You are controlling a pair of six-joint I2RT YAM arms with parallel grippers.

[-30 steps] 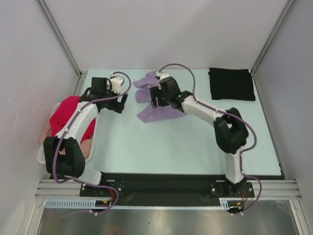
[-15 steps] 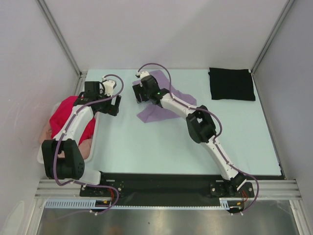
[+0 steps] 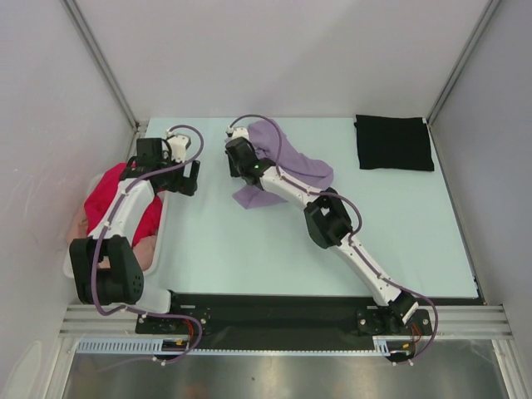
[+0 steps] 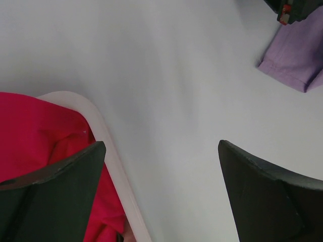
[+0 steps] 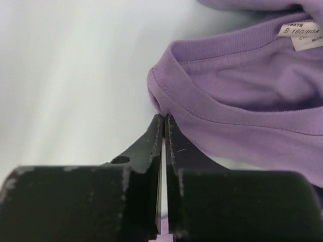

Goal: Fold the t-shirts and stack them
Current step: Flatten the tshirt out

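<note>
The lavender t-shirt (image 3: 293,169) lies crumpled at the table's far middle. My right gripper (image 3: 238,165) reaches to its left end and is shut on the collar edge (image 5: 162,108); a size label (image 5: 301,35) shows inside the neck of the lavender t-shirt (image 5: 242,91). The black t-shirt (image 3: 393,141) lies folded square at the far right. The magenta-red t-shirt (image 3: 116,193) fills the white basket (image 3: 160,226), with a pale peach-pink t-shirt (image 3: 79,221) beneath it. My left gripper (image 3: 184,178) hangs open over the basket's rim (image 4: 108,151), holding nothing, beside the magenta-red t-shirt (image 4: 35,131).
Grey walls with metal posts close in the table on the left, back and right. The right arm's elbow (image 3: 327,221) stretches across the middle of the table. A lavender sleeve end (image 4: 298,55) lies to the left gripper's far right.
My right gripper moved left along the lavender t-shirt and shut on its collar; the cloth bunched differently. The left gripper drifted slightly left toward the basket, still open.
</note>
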